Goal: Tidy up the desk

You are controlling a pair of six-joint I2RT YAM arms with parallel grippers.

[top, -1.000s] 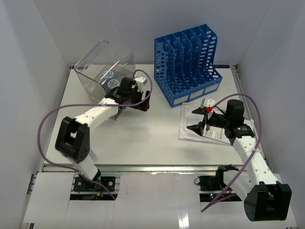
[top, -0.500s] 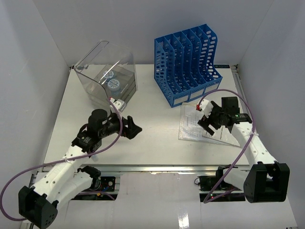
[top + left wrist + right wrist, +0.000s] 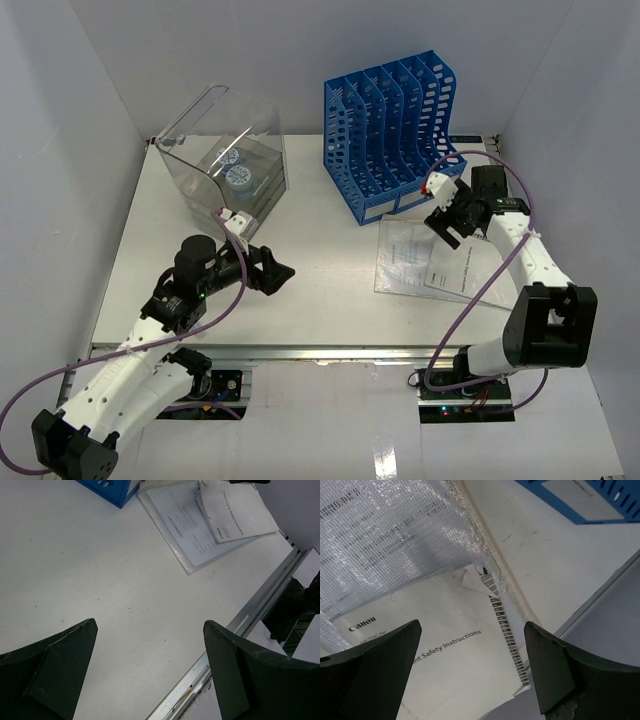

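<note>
While the left fingers (image 3: 50,680) hover released over the tabletop (image 3: 100,580), the right fingers (image 3: 555,670) hang spread and empty above the papers (image 3: 445,630).

1. "Canon", in bold black, stands at the lower left of the right wrist view, on the white booklet (image 3: 435,645).
2. "Safety Instructions" runs just right of it on the same booklet; the start of that line is covered.
3. The sheet in the mesh pouch (image 3: 395,530), upper left, carries print too blurred to read.
4. The rack label (image 3: 580,492), upper right, bears dark lettering cut off by the frame edge.
</note>
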